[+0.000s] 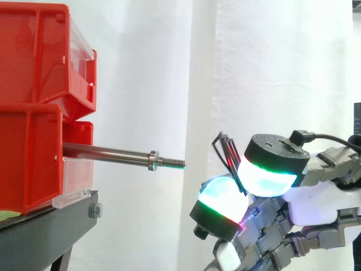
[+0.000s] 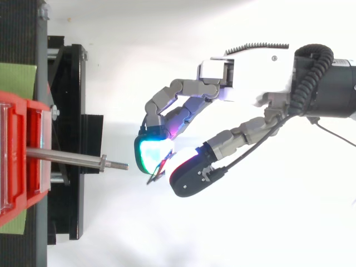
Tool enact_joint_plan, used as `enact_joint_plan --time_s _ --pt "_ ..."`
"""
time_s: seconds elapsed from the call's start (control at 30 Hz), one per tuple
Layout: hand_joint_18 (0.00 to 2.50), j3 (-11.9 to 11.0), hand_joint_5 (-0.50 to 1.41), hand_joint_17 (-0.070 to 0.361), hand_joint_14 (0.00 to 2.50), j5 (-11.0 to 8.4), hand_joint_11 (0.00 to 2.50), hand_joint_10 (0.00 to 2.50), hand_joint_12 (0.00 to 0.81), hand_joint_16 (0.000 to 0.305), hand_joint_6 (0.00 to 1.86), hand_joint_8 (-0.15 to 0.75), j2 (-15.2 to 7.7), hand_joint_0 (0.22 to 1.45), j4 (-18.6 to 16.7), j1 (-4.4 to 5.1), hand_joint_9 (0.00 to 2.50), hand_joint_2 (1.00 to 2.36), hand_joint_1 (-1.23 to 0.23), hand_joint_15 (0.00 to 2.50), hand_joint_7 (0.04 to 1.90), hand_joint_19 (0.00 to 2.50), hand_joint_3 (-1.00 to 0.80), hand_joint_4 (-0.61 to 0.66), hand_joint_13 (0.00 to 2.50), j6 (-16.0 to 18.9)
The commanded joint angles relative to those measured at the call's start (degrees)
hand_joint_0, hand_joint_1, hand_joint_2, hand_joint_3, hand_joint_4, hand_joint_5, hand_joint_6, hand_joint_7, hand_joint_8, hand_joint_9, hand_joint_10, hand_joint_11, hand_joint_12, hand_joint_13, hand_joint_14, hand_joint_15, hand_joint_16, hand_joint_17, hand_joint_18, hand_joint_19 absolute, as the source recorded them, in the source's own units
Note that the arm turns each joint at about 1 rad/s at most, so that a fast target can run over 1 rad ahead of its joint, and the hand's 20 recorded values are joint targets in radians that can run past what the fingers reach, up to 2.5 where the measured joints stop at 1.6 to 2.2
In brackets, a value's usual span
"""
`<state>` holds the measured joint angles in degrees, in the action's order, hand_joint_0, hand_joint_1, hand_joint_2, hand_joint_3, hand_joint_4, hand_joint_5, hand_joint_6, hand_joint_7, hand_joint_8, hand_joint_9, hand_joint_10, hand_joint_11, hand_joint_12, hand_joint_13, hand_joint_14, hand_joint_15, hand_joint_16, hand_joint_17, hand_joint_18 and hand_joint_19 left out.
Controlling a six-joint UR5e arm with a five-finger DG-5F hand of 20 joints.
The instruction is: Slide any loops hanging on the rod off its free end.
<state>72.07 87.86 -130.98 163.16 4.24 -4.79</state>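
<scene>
Stacked red plastic bins (image 1: 34,113) are seen at the left on a black stand (image 1: 45,226), before a white curtain (image 1: 169,68). The grey-and-white robot hand (image 2: 250,72) is reached in from the right, with its fingers curled. Two glowing fingertip pads (image 1: 265,175) are closed together on a small thin loop of black and red strands (image 1: 225,152), which is pinched between them and sticks up above them in the side view. A steel rod (image 1: 107,152) with a collar and a threaded free end is projected level from the lower bin toward the hand. The loop is held clear of the rod, near its tip but apart from it, just past it and slightly lower.
</scene>
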Motion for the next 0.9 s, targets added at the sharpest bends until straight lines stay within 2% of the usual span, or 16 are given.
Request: enact_joint_plan --time_s 0.0,0.1,0.23,0.33,0.43,0.5,0.53,0.57,0.63,0.73,0.77,0.87 --pt "0.71 0.0 -0.14 0.091 0.01 -0.67 0.30 0.01 0.306 0.041 0.93 0.266 0.0 0.68 1.1 0.15 0.82 1.01 -0.79 0.16 1.01 0.33 -0.41 0.02 0.61 0.9" --pt "0.71 0.0 -0.12 0.093 0.01 -1.11 0.29 0.01 0.304 0.041 0.92 0.265 0.0 0.64 1.6 0.42 0.84 1.00 -0.73 0.17 1.03 0.35 -0.46 0.05 0.62 1.6" --pt "0.69 0.0 -0.11 0.092 0.01 -1.28 0.25 0.01 0.301 0.041 0.91 0.249 0.0 0.62 1.7 0.68 0.86 1.00 -0.62 0.17 1.07 0.38 -0.49 0.01 0.62 2.1" --pt "0.69 -0.4 -0.11 0.092 0.01 -1.28 0.22 0.01 0.300 0.041 0.90 0.239 0.1 0.62 2.2 0.86 0.87 1.00 -0.58 0.17 1.08 0.38 -0.46 -0.02 0.62 2.3" --pt "0.69 -1.4 -0.10 0.092 0.01 -1.19 0.22 0.01 0.299 0.041 0.89 0.237 0.1 0.62 4.5 0.86 0.87 1.01 -0.57 0.17 1.03 0.39 -0.41 -0.02 0.62 3.0" --pt "0.69 -2.2 -0.12 0.093 0.01 -1.19 0.23 0.01 0.305 0.041 0.89 0.243 0.4 0.61 6.7 0.95 0.84 1.02 -0.69 0.15 1.05 0.36 -0.25 0.03 0.61 3.7" --pt "0.69 -2.2 -0.12 0.093 0.01 -1.19 0.23 0.01 0.307 0.041 0.89 0.246 0.4 0.62 6.7 0.95 0.83 1.02 -0.72 0.15 1.05 0.35 -0.24 0.03 0.61 3.7" --pt "0.70 -2.4 -0.13 0.094 0.01 -1.19 0.25 0.01 0.309 0.042 0.90 0.249 0.5 0.64 7.4 0.95 0.80 1.02 -0.79 0.15 1.05 0.34 -0.21 0.02 0.59 3.7" --pt "0.70 -2.5 -0.14 0.094 0.00 -1.28 0.26 0.01 0.314 0.042 0.92 0.253 1.1 0.67 8.4 0.95 0.79 1.02 -0.84 0.13 1.06 0.32 -0.20 -0.05 0.59 3.7" --pt "0.71 -2.5 -0.15 0.093 0.00 -1.37 0.26 0.01 0.315 0.041 0.93 0.253 1.2 0.71 9.0 1.03 0.79 1.02 -0.87 0.13 1.01 0.31 -0.26 -0.07 0.58 3.7" --pt "0.71 -2.5 -0.15 0.092 0.00 -1.46 0.26 0.01 0.314 0.041 0.93 0.256 1.2 0.73 9.2 1.03 0.79 1.01 -0.87 0.12 0.99 0.32 -0.34 -0.05 0.58 3.8" --pt "0.71 -2.5 -0.14 0.092 0.01 -1.46 0.25 0.01 0.309 0.041 0.92 0.254 1.2 0.69 9.5 1.12 0.82 1.00 -0.83 0.12 1.00 0.33 -0.45 0.00 0.59 4.3"
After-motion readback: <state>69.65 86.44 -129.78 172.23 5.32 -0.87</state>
